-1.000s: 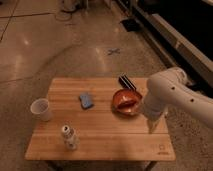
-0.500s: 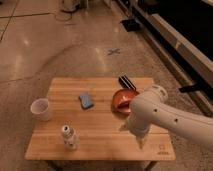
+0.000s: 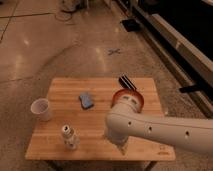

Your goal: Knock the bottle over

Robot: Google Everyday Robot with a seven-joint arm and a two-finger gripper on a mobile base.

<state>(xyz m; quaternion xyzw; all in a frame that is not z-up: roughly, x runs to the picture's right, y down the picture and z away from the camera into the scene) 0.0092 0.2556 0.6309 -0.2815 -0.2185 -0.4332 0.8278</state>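
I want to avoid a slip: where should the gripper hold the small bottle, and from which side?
Probably the bottle by its slim body, from the picture's right: it stands upright, and the gripper hangs on that side.

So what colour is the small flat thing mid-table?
The small flat pad is blue, camera view. The gripper hangs near the wooden table's front edge.

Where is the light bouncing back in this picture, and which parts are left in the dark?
In the camera view, pale glare patches sit on the floor; the top right corner is dark; the table is evenly lit; the bottle stands upright in plain light; the gripper hangs over the table's front part, right of the bottle, under the white arm.
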